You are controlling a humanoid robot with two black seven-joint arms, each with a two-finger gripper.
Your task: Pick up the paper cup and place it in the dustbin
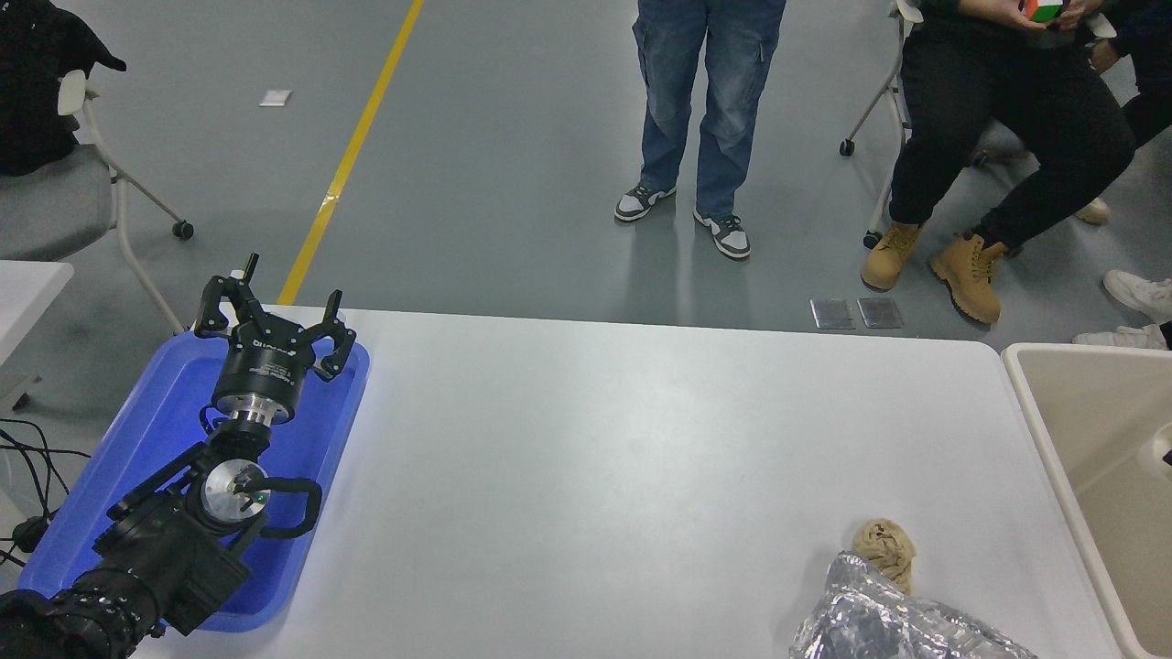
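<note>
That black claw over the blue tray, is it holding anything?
No. The left gripper hangs over the blue tray with its jaws spread and nothing between them.

Beige dustbin (1044, 430) off table's right edge; cup barely visible.

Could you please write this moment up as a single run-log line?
left claw: open, parked over blue tray | right arm: out of view | paper cup: partly visible | dustbin: right table edge
</note>
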